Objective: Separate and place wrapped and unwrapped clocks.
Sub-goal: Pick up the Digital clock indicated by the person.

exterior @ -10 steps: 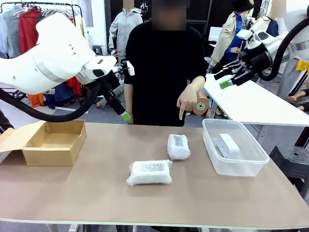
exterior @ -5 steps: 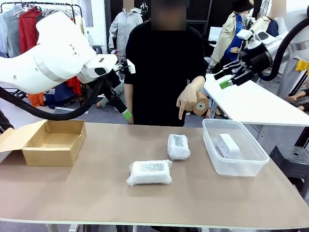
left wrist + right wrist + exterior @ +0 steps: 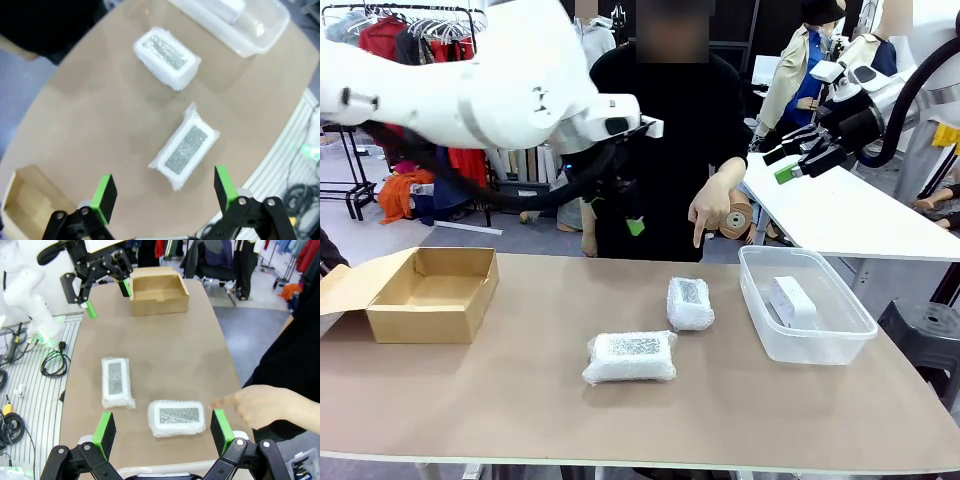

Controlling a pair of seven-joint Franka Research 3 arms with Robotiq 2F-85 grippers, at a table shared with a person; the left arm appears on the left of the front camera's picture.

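Bare clock (image 3: 792, 300) inside clear tub (image 3: 807, 351)

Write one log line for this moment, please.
left tool: open, raised | right tool: open, raised | long bundle, small bundle: on table | bare clock: in clear tub | person's hand: pointing down

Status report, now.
Left hand open above table. Right hand open, raised. Long bundle, small bundle on table; bare clock in tub. Person's hand pointing toward small bundle.
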